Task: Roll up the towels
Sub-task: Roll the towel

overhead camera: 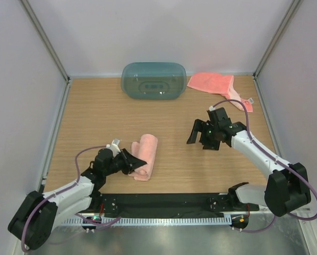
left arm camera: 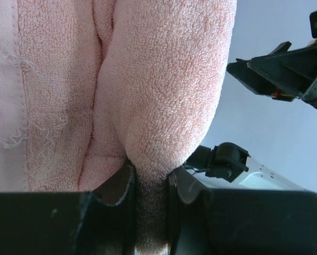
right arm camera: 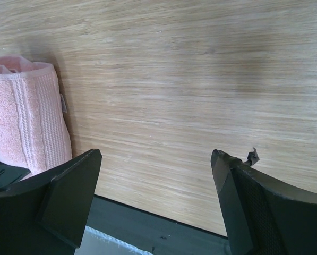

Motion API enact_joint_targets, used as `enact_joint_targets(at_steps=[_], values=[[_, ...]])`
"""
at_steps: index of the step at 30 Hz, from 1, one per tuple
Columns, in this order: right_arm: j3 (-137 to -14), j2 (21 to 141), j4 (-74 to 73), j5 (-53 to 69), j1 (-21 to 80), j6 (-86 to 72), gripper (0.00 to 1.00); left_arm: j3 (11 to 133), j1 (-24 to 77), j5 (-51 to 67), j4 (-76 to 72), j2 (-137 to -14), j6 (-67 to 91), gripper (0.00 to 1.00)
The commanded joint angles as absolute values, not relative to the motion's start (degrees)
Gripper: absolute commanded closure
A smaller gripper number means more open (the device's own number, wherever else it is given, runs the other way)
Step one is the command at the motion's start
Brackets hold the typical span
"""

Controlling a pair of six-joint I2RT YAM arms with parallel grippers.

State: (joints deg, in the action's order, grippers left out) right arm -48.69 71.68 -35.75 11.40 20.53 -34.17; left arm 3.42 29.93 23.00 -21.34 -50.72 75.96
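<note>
Left wrist: soft, yielding salmon-pink terry towel roll [left arm camera: 169, 79] is clamped endwise by left gripper [left arm camera: 150, 183]; right gripper [right arm camera: 155, 159], at its 3 o'clock, is spread empty.

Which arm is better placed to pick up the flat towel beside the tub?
Right: the right pincer is open, empty and nearer the flat towel. The left pincer is shut on the rolled towel.

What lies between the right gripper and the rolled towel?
Only bare table lies between the right gripper and the rolled towel. The top and right wrist views both show it.
</note>
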Motion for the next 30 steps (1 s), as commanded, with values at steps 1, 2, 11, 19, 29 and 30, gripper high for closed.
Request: enact_joint_targets(at_steps=[1,2,11,19,29,30], values=[[-48.43,70.22,-34.89,11.25,20.74,-34.01,0.08,3.86,30.06,28.82,-26.28,-53.86,77.61,1.0],[-48.25,70.22,-34.81,11.16,20.74,-34.1,0.08,4.74,30.75,28.92,-26.98,-54.92,77.35,1.0],[-42.21,66.72,-28.06,17.99,21.27,-36.47,0.08,12.14,45.43,17.69,-38.29,-73.09,78.64,1.0],[-35.34,58.8,-22.6,20.13,26.27,-41.21,0.05,1.59,54.04,0.36,-58.45,-78.84,89.9,1.0],[-27.61,68.01,3.99,17.14,39.46,-49.38,0.03,-5.45,54.93,-8.17,-40.28,-65.93,99.05,1.0],[-27.16,70.38,6.48,17.4,39.64,-49.66,0.03,-5.01,54.93,-8.09,-32.77,-64.09,99.4,1.0]])
